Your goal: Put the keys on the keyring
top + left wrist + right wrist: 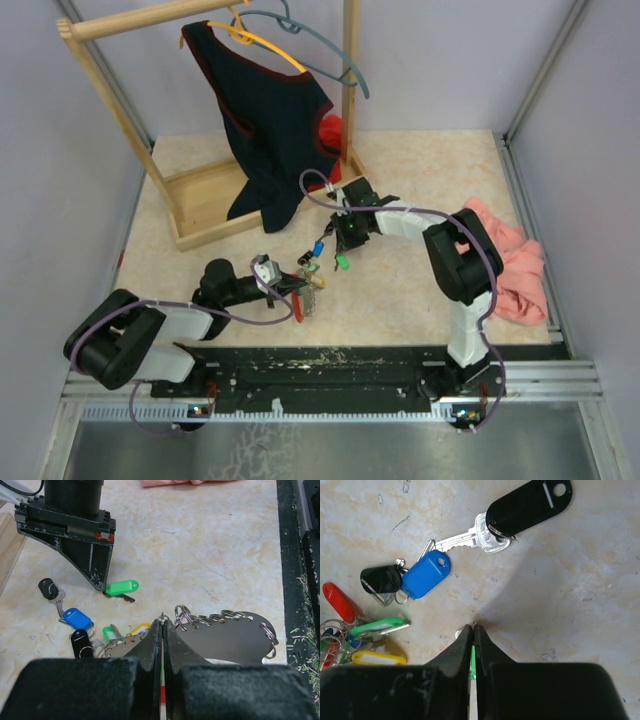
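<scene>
The left gripper (163,621) is clamped on the keyring (235,632) at lower centre of its wrist view, where a few keys (109,631) look already threaded, while the right gripper (472,628) is pinched shut on the loose green key (122,587) at upper left (the blue key (426,574) and black key (527,505) lie unthreaded).

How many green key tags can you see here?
2. The first green tag has its end pinched in the right gripper; the second green tag lies right beside the yellow tag. Others may be hidden underneath.
</scene>
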